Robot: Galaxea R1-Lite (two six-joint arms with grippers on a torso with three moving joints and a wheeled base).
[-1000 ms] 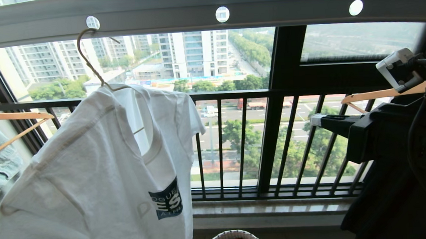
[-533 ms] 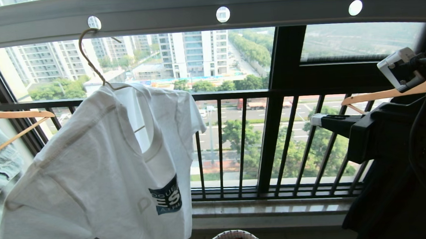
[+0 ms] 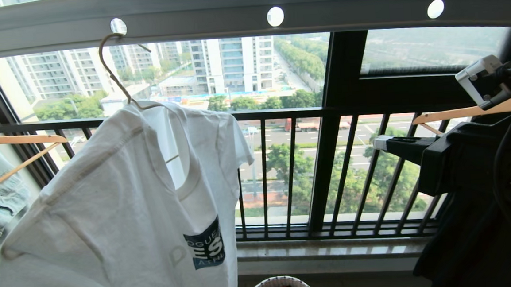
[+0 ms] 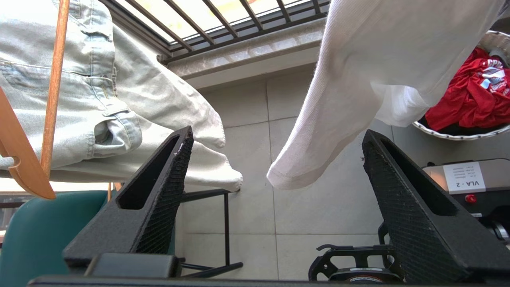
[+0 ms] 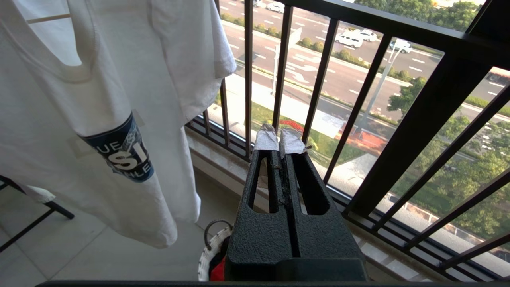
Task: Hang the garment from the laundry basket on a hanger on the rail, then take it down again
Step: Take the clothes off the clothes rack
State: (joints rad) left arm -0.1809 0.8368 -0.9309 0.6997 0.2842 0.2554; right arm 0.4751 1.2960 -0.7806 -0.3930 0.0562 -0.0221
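Overhead, the limp cotton garment (image 3: 117, 205) drapes the thin wire hanger (image 3: 116, 76).

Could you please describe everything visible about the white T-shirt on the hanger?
The white T-shirt is soft cotton-looking fabric with a ribbed round collar and a navy lettered logo low on its front. It hangs tilted on the thin wire hanger, hooked into a hole in the grey rail. One sleeve droops between the open left gripper fingers, untouched.

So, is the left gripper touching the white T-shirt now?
Apart. In the left wrist view the left gripper stands open, and the white T-shirt hangs beyond its fingers, with floor visible between.
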